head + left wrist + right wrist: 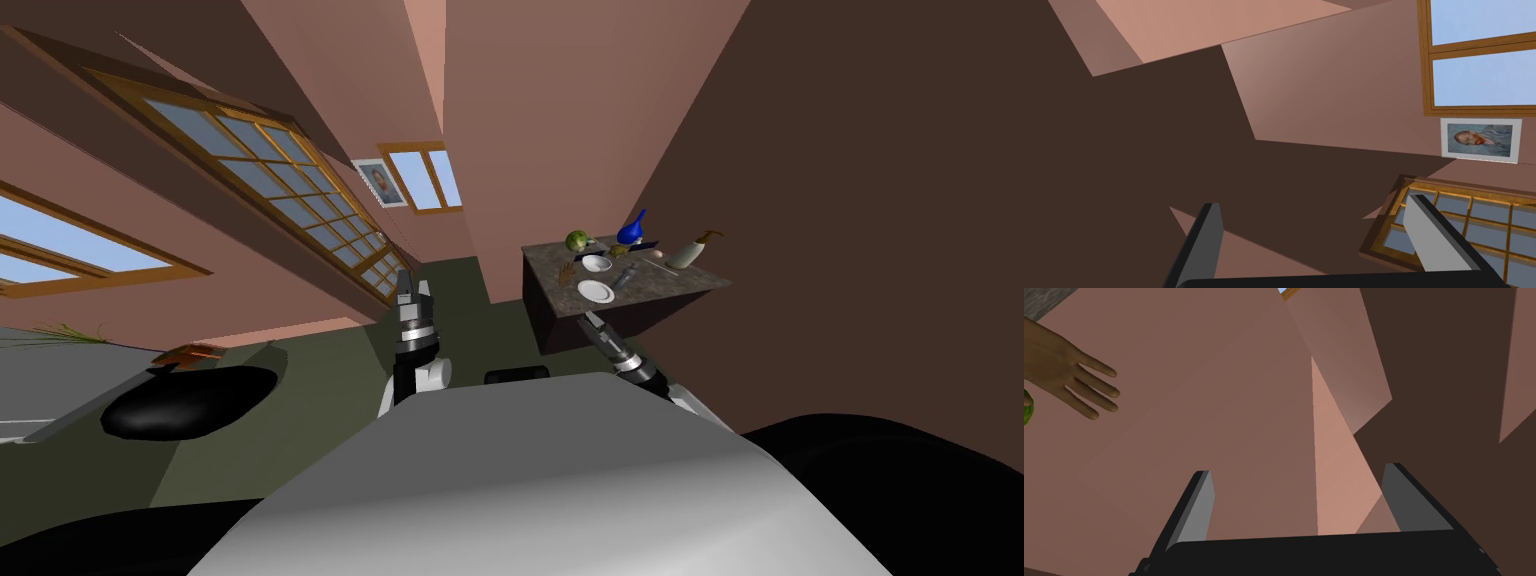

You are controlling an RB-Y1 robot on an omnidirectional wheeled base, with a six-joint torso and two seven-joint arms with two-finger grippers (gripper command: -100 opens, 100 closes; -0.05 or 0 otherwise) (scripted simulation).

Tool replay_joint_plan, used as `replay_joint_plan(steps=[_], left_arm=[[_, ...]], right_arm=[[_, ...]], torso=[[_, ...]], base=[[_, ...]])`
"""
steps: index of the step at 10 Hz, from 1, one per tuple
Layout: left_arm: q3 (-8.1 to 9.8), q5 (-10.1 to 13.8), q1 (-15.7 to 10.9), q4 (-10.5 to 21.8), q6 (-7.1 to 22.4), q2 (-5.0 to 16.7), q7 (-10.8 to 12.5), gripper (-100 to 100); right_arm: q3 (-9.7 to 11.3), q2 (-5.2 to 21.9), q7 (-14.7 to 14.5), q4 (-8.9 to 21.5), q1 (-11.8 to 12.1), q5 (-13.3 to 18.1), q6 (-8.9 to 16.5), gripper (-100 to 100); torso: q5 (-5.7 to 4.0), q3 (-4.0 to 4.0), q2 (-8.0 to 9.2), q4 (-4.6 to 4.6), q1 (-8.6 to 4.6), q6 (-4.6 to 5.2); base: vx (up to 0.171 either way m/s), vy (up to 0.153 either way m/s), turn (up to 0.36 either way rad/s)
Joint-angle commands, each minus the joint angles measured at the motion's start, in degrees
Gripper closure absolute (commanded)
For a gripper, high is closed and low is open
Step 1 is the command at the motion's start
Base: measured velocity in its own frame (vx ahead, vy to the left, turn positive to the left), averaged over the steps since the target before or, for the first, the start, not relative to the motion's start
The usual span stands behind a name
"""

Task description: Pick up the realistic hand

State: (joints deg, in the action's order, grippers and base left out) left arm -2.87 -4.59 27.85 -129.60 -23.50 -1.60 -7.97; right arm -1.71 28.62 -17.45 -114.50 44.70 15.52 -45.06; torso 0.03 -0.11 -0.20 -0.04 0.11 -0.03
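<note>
The robot's right hand (pixel 1304 488) is hovering empty, its two grey blades standing apart, just short of the near side of a dark, stone-topped bench (pixel 680 282). Off to one side of those blades, a brown, lifelike model hand (pixel 1069 373) is lying at the bench's edge with its fingers spread, untouched. A green round fruit (pixel 1026 410) is sitting close by it. In the head view the model hand (pixel 567 272) is resting at the bench's left corner, near two white round plates (pixel 596 291) and with a blue, long-necked vase (pixel 630 232) farther back. The left hand (pixel 405 285) is idling in front of the chest, well apart from the bench, blades also apart.

The approach appears to be under way, with the grasp not yet begun. The next move likely calls for bringing the right hand across and up until its blades are straddling the model hand's palm, then closing and lifting, without nudging the fruit or the nearest plate.
</note>
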Motion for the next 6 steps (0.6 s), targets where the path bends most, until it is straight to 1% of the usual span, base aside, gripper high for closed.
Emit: replay_joint_plan(steps=[1,2,3,4,5,6], left_arm=[[0.0,0.0,0.0,0.0,0.0,0.0,0.0,0],[0.0,0.0,0.0,0.0,0.0,0.0,0.0,0],[0.0,0.0,0.0,0.0,0.0,0.0,0.0,0],[0.0,0.0,0.0,0.0,0.0,0.0,0.0,0],[0.0,0.0,0.0,0.0,0.0,0.0,0.0,0],[0.0,0.0,0.0,0.0,0.0,0.0,0.0,0]], right_arm=[[-0.2,2.9,-2.9,2.9,1.6,1.2,-2.2,-100],[-0.2,3.3,-3.3,3.0,1.6,1.2,-2.2,-100],[-0.5,5.5,-5.6,5.4,3.0,2.2,-3.5,-100],[-0.5,6.4,-5.8,5.4,3.0,2.2,-3.5,-100],[-0.8,8.7,-8.0,7.8,4.3,3.1,-4.8,-100],[-0.8,9.8,-8.3,7.8,4.3,3.1,-4.8,-100]], torso=[[0.0,0.0,0.0,0.0,0.0,0.0],[0.0,-0.02,-0.03,-0.01,-0.02,0.01],[-0.01,-0.03,-0.04,-0.01,-0.02,-0.01],[0.0,-0.05,-0.1,-0.02,-0.04,0.0],[0.0,-0.05,-0.08,-0.02,-0.01,-0.01],[0.01,-0.08,-0.15,-0.03,0.04,0.0]], base=[[0.056,0.026,-0.037],[0.052,0.025,-0.022],[0.068,0.026,-0.023],[0.059,0.03,-0.016],[0.083,0.049,-0.019],[0.073,0.033,-0.013]])
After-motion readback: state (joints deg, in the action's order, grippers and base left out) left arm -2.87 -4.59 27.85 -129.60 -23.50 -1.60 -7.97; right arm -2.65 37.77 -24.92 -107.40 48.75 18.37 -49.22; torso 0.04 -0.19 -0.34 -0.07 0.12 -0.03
